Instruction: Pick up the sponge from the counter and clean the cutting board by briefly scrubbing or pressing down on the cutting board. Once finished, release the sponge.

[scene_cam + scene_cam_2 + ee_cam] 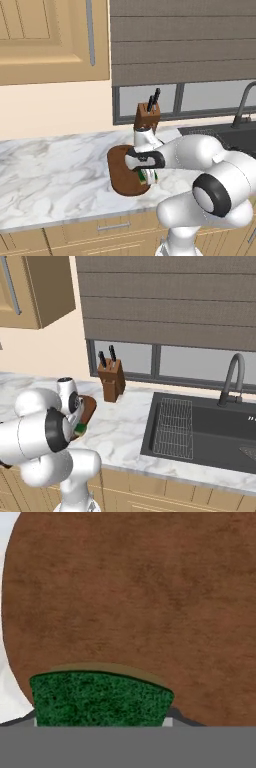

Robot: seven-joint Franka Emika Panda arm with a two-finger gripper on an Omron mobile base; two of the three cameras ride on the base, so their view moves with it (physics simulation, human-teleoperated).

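The end effector (148, 176) holds the sponge (100, 698) over the cutting board (140, 597); its fingertips are hidden behind the sponge, and the arm covers the board's right part on the table (55, 170).

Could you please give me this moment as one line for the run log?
stage: scrubbing | gripper: shut on sponge | sponge: over cutting board | contact with board: cannot tell | release: not yet done
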